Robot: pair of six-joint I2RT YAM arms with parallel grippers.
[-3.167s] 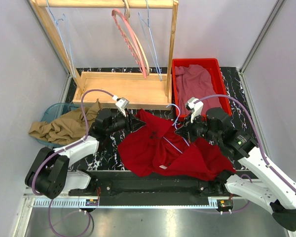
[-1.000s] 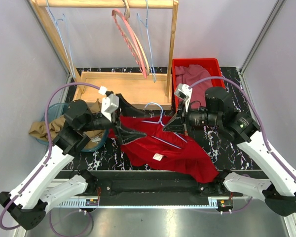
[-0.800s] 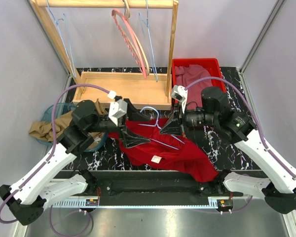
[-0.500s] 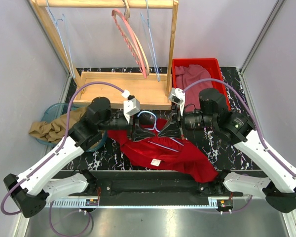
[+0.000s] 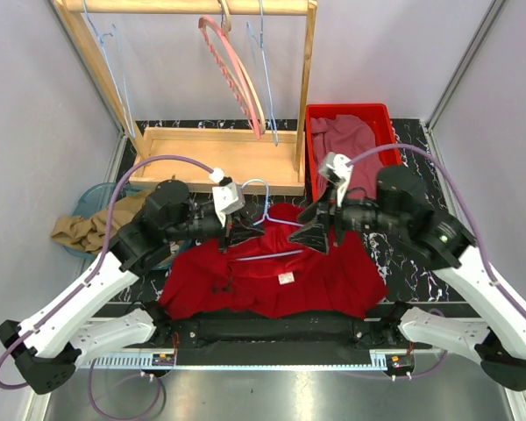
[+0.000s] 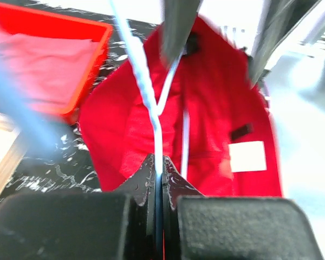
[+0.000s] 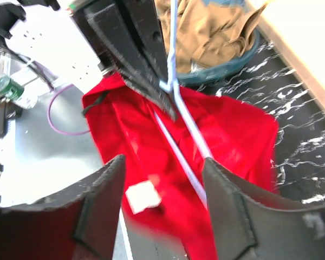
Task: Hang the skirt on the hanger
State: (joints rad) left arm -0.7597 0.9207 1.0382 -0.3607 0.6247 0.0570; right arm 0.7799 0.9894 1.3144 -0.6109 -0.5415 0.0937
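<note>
The black marbled surface [image 5: 412, 140] fills the middle of the top view. A wooden rack [image 5: 219, 158] stands at the upper left.

The left arm [image 5: 96, 281] comes in from the lower left corner. The right arm [image 5: 486, 289] comes in from the lower right corner. Both bend toward the middle, so their tools face each other.

The red skirt [image 5: 272, 285] hangs above the surface in the lower middle, under and between the two tools. A red bin [image 5: 309, 149] sits at the upper right. A tan cloth [image 5: 83, 232] lies at the left.

The thin pale blue hanger [image 5: 265, 210] sits over the top part of the skirt. The left tool [image 5: 237, 235] is clenched on the hanger. The left wrist view shows the wire pinched tight between its fingers. The right tool [image 5: 320, 230] is released, with its fingers wide apart. The right wrist view shows the wire running between them. All three views show some of the rack.

A small white label [image 5: 287, 278] is on the skirt. No words on it can be read.
</note>
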